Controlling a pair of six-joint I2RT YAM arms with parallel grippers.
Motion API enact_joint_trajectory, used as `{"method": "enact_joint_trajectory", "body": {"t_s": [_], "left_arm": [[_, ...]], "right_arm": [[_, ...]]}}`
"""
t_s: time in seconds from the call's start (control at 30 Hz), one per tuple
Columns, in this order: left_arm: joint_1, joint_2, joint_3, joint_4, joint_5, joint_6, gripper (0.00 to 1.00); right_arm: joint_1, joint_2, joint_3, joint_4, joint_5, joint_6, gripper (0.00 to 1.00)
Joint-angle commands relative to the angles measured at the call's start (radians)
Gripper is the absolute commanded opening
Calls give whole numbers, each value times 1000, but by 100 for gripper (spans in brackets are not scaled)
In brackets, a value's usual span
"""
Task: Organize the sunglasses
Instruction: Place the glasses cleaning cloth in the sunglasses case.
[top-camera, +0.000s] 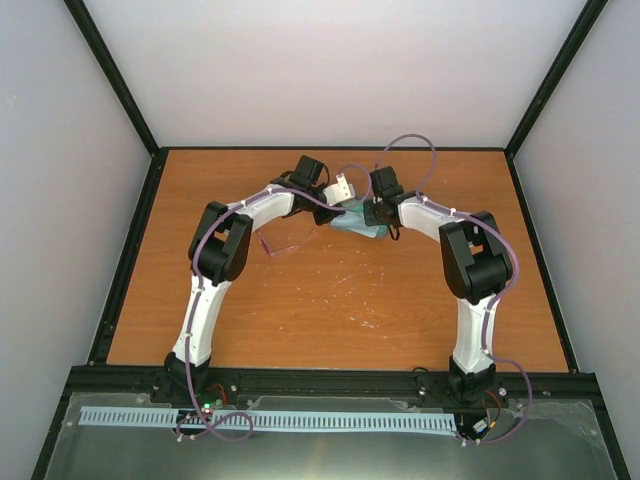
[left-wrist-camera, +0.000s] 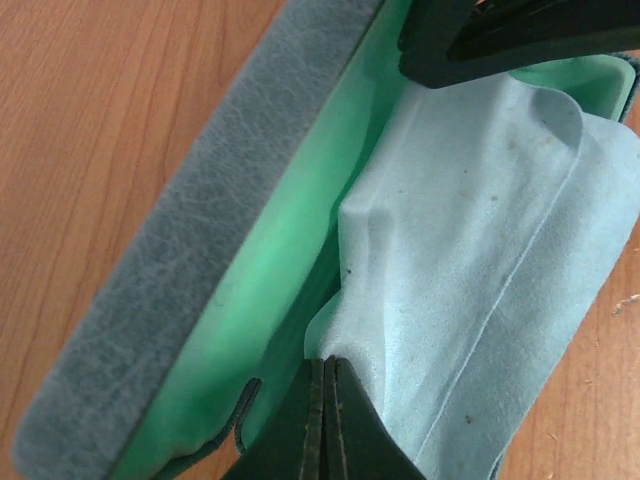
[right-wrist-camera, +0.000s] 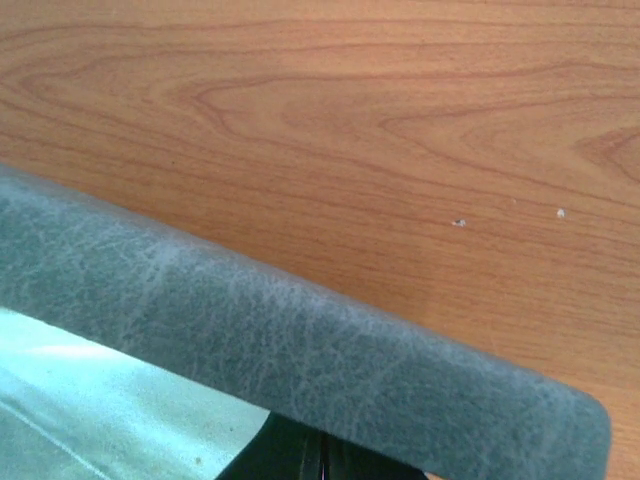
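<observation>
The sunglasses (top-camera: 282, 247) lie on the wooden table, left of the case and apart from both grippers. The grey-blue case (top-camera: 362, 229) lies open at the table's middle back, showing its green lining (left-wrist-camera: 260, 300). The pale blue cloth (left-wrist-camera: 480, 230) lies crumpled inside it. My left gripper (left-wrist-camera: 331, 368) is shut, its tips pinching a raised fold of the cloth at the case's near end. My right gripper (right-wrist-camera: 325, 447) is shut, with its tips hidden behind the case's grey-blue lid (right-wrist-camera: 300, 330). It also shows in the left wrist view (left-wrist-camera: 500, 40), at the case's far end.
The two arms meet over the case at the table's middle back. A black frame (top-camera: 130, 250) and pale walls ring the table. Purple cables loop off both arms.
</observation>
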Motion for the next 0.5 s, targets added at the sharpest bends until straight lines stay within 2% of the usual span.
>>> {"method": "enact_joint_trajectory", "body": {"t_s": [0.0,0.47], "left_arm": [[3,16,40,3,16,20,1],[2,6,-11,21,17,3,1]], "right_arm": [[-9,34,42,18,15,-13,3],[-10,31,-12,103,67,-28,3]]}}
